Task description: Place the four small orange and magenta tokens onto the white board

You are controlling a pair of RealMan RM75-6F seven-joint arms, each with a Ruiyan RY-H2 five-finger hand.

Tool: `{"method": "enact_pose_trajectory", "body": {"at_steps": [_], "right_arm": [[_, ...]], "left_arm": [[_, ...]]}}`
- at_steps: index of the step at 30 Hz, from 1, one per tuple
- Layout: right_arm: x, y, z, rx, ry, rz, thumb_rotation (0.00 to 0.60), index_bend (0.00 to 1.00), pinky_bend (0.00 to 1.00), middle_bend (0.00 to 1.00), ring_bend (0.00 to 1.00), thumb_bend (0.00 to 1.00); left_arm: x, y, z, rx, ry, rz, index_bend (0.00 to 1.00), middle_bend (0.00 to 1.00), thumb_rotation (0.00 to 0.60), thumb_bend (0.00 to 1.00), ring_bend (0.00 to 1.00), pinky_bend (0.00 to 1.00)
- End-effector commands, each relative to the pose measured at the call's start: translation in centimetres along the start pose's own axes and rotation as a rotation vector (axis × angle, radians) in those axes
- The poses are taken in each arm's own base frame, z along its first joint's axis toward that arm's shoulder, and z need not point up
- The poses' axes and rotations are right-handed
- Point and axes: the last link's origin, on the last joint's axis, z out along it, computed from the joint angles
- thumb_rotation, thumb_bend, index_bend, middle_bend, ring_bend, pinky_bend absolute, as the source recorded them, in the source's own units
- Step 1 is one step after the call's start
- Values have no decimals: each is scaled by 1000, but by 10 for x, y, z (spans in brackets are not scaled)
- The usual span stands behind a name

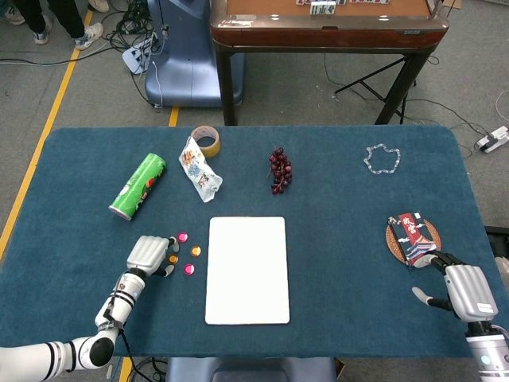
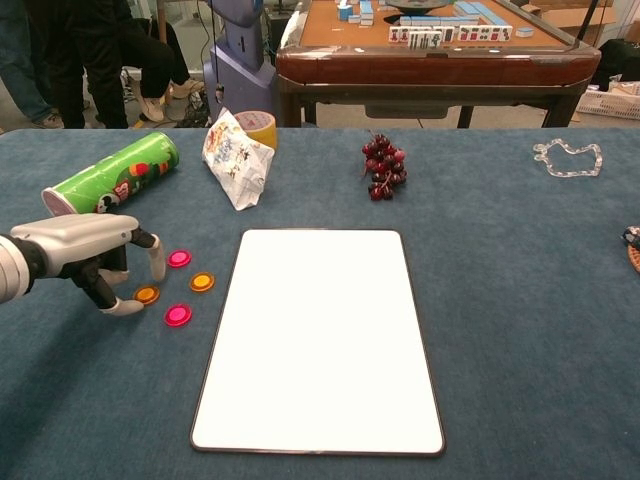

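Chest view: flat rectangular white board (image 2: 318,340) lying bare on blue felt table (image 2: 520,300). Four small glossy round tokens, two orange (image 2: 202,282) and two magenta (image 2: 178,315), are sitting just left of the board, none yet placed. Left hand (image 2: 85,262) is resting on the table beside them, fingers curled downward, holding nothing, probably lining up a pinch. Right hand (image 1: 465,290), well right of the board, is idling with fingers spread.

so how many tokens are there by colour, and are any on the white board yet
Orange tokens: 2, one by the left hand at, one nearer the white board at
Magenta tokens: 2, at and
Total: 4, all on the blue cloth left of the board, 0 on it
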Motion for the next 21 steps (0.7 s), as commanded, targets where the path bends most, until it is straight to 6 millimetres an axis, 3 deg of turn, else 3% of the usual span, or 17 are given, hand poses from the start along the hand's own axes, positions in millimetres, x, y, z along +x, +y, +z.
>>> {"method": "enact_pose_trajectory", "body": {"at_steps": [1,21], "right_arm": [[-1,0,0,1,-2,0,600,434,517,372,364,133],[-3,2,0,-4,-7,2,600,434,518,372,364,133]], "left_arm": [[0,0,0,0,-3,1,504,1000,600,311,1000,1000],[-3,1,2,10,-4,23,525,1000,600,316,1000,1000]]}}
